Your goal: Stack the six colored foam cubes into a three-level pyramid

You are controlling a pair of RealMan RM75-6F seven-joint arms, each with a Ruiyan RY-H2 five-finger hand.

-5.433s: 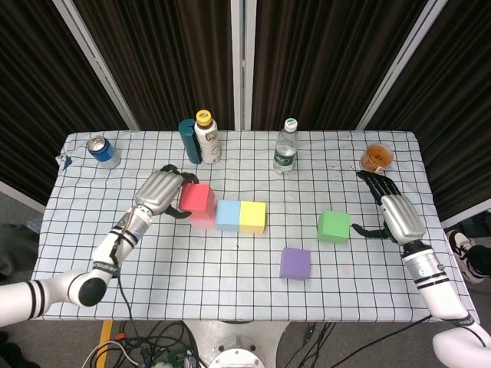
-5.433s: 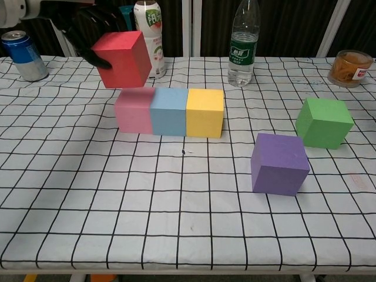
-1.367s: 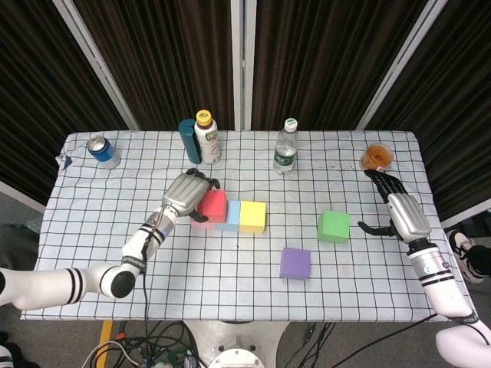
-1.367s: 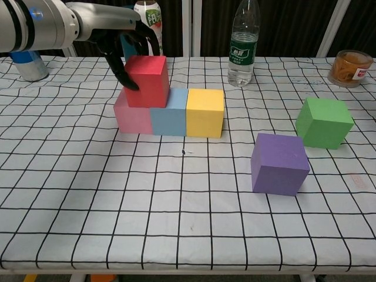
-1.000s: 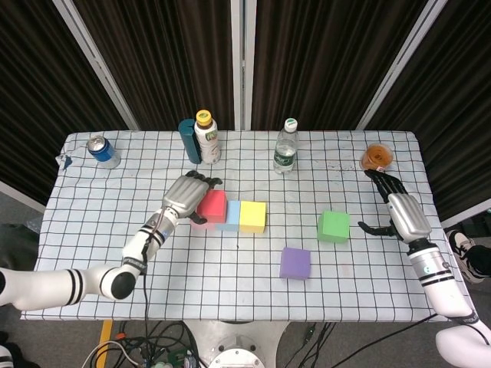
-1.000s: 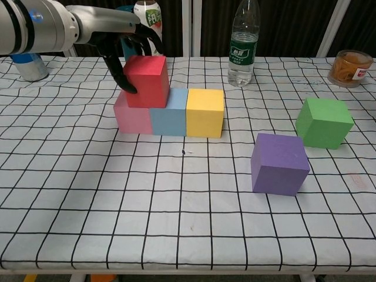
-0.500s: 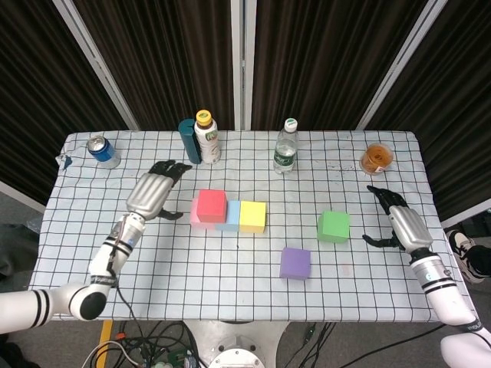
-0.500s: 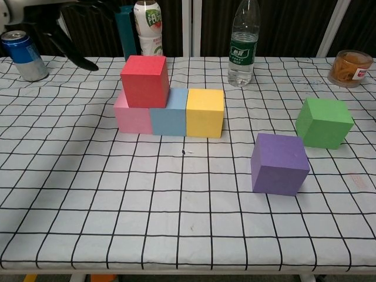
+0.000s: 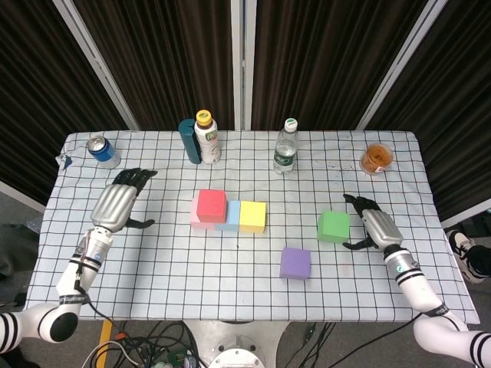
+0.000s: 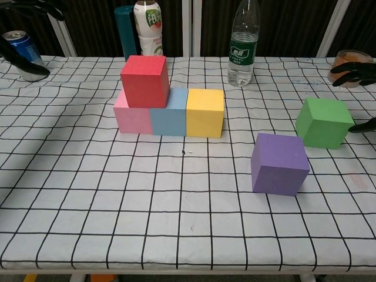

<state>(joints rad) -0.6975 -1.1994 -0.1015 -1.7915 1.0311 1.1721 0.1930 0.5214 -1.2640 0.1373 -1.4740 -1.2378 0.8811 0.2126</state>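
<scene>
A table (image 9: 230,291) draped in a white cloth with a black grid is being shown from the head and chest views. Near its middle, a row of three cubes is lying side by side and touching: a pink cube (image 10: 130,116), a blue cube (image 10: 168,118) and a yellow cube (image 10: 205,111). A red cube (image 9: 211,205) is sitting on top of the row, straddling the pink and blue ones. To the right, well apart from the row, a green cube (image 9: 333,226) and a purple cube (image 9: 295,262) are resting on the cloth, the purple one nearer the front edge.

The left hand (image 9: 115,204) is being held over the left part of the table, away from the cubes, with fingers spread and nothing in it. The right hand (image 9: 374,226) is being held just beside the green cube, fingers apart and empty; contact with the cube cannot be told.

Along the far edge, a clear water bottle (image 9: 285,146), a white bottle with a yellow cap (image 9: 206,138), a teal container (image 9: 189,141), a blue can (image 9: 101,150) and an amber jar (image 9: 377,158) are standing.
</scene>
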